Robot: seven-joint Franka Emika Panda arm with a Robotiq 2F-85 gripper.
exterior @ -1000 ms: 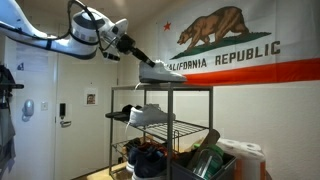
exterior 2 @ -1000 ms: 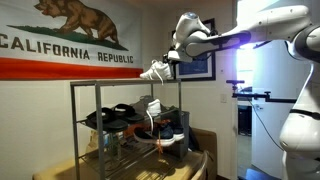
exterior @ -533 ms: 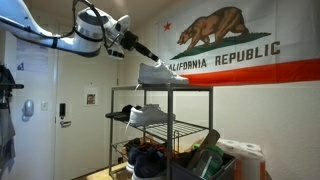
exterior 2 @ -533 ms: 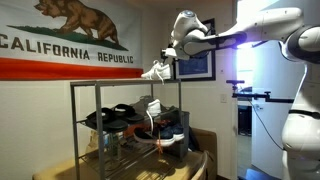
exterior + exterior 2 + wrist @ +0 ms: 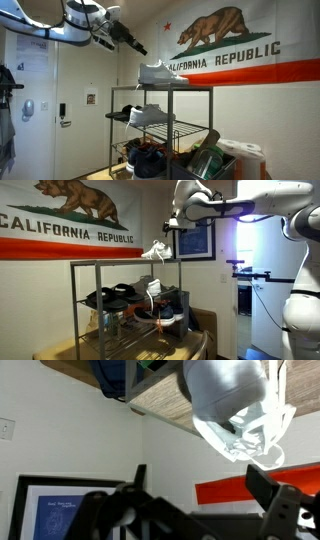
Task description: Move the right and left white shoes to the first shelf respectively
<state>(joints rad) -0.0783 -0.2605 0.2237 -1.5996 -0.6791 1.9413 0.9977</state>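
One white shoe lies on the first shelf, the top tier of the dark metal rack, at its end nearest the arm. The other white shoe rests on the tier below. My gripper hangs open in the air above and just off that end of the rack, apart from the top shoe. In the wrist view, which stands upside down, the gripper is open with nothing between its fingers, and the top shoe shows beyond them.
Dark shoes fill the lower tiers. A California flag hangs on the wall behind the rack. A bin with bottles and a paper roll stands beside the rack, near a door and a framed picture.
The gripper opened and let go of the white shoe, which stays on the top shelf. The arm then rose and drew back from the rack.
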